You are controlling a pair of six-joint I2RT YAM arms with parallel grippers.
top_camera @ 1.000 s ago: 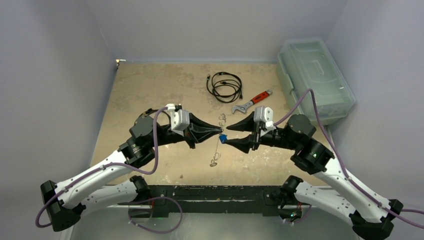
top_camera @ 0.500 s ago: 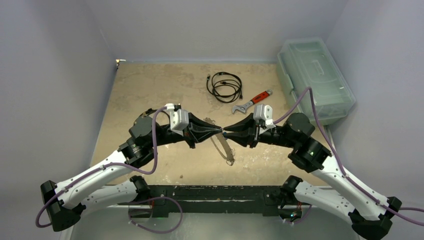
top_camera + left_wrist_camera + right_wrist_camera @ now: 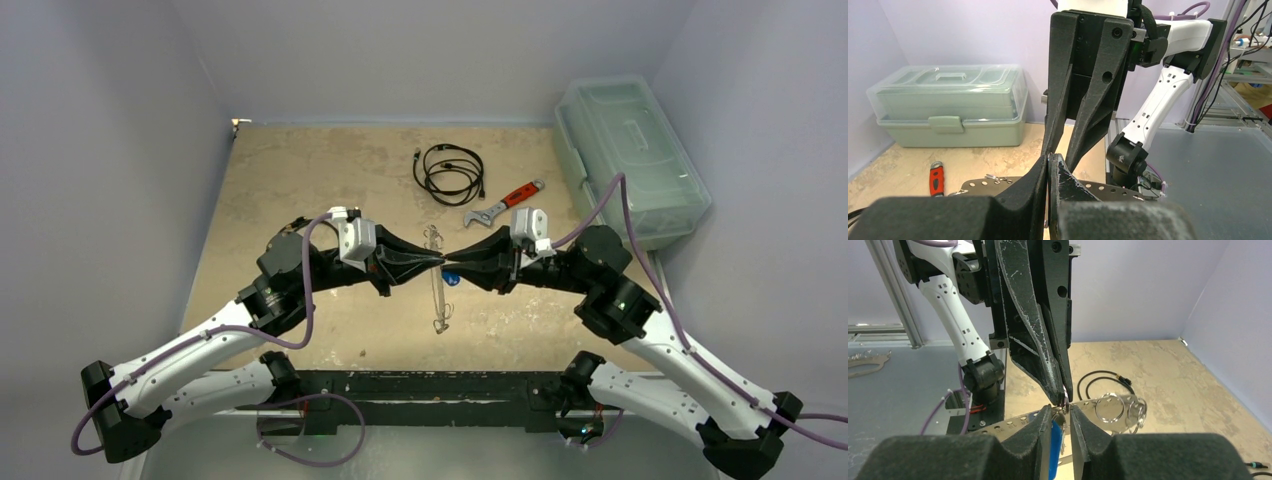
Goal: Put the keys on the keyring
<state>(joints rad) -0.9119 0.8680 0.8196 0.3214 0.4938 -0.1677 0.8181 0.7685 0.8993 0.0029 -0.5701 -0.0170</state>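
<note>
Though mottled, tan tabletop (image 3: pixel 300 170) between plain lilac walls (image 3: pixel 430 50).

The top camera looks down from above the near edge on the whole table (image 3: pixel 300 170). Wrist cameras face each other closely across its middle, which all share.

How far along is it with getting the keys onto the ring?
Pick-up looks done: the left hand pinches the keyring and the right hand is closing on the blue key. In hand: their tips meet, key against ring. Whether it is threaded, I cannot tell. Left: finishing that, then the silver key, which I cannot spot.
</note>
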